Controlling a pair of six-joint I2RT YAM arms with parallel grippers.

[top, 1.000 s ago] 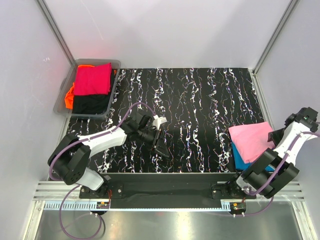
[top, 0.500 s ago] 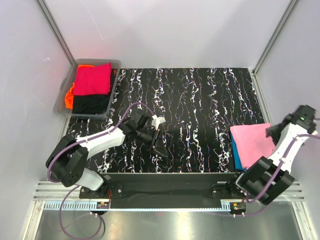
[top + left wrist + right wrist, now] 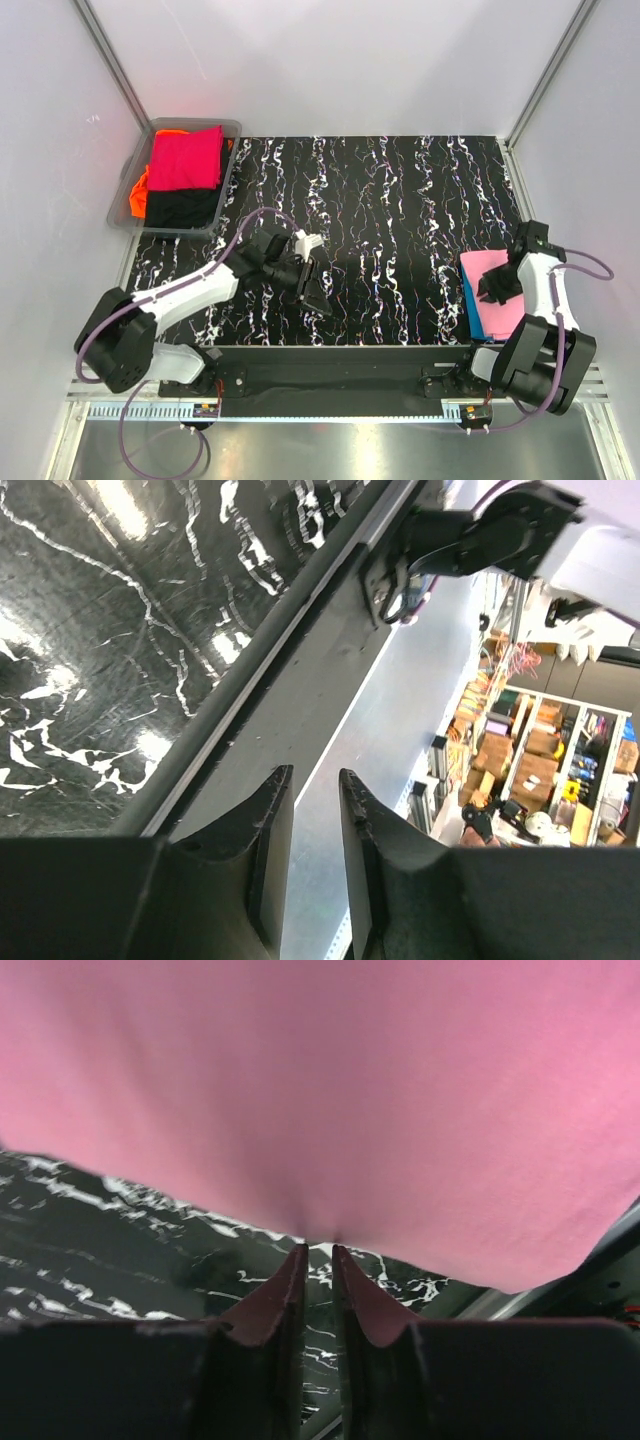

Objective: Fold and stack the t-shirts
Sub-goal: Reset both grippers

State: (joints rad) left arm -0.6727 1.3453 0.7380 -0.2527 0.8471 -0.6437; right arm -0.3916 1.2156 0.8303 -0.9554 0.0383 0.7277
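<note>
- Noted right gripper (image 3: 318, 1250) nearly closed, empty, above the light pink soft cloth t-shirt (image 3: 320, 1090); cloth flat below tips.
- Found pink t-shirt folded atop bright blue cloth t-shirt (image 3: 471, 318), near right corner of black white-veined table (image 3: 400, 200).
- Saw left gripper (image 3: 312, 780) partly open, empty, above table's near edge, left of centre.
</note>
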